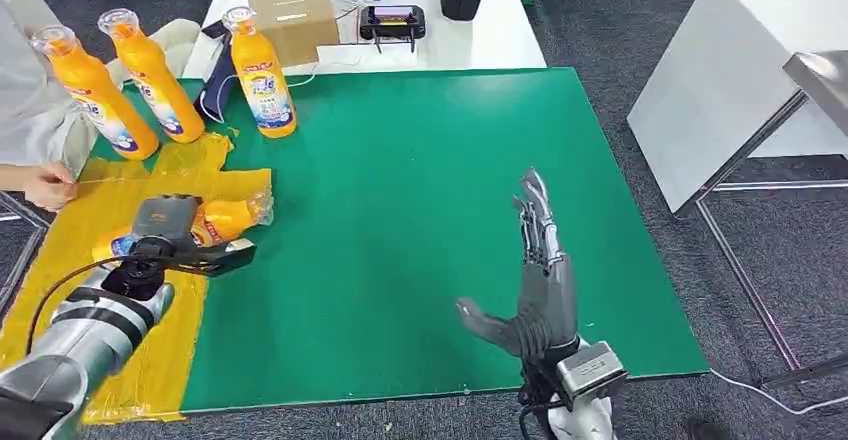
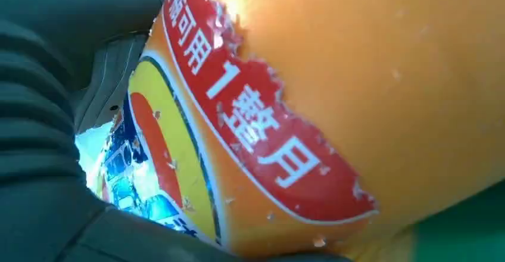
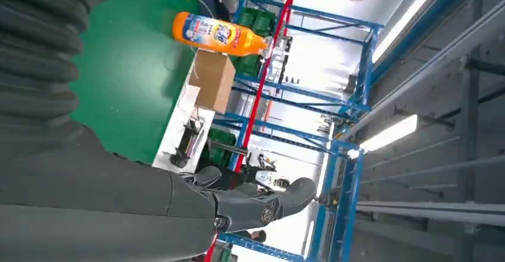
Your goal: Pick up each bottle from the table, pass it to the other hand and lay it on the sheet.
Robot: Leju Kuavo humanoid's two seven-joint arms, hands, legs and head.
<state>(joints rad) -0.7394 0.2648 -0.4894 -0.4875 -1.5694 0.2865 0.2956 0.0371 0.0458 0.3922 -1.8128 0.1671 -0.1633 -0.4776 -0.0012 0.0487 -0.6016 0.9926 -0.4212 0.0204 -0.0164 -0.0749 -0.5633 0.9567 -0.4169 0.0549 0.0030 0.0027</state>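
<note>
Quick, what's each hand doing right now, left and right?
Left hand: holding a bottle over the yellow sheet.
Right hand: open, holding nothing.

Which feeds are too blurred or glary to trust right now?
Head view: sharp, evenly lit, soft shadows; left hand on the lying bottle reads clearly. Left wrist view: bottle so close it is soft, with a glare patch at its upper edge. Right wrist view: ceiling lights blow out the background; right hand dark, in shadow.
</note>
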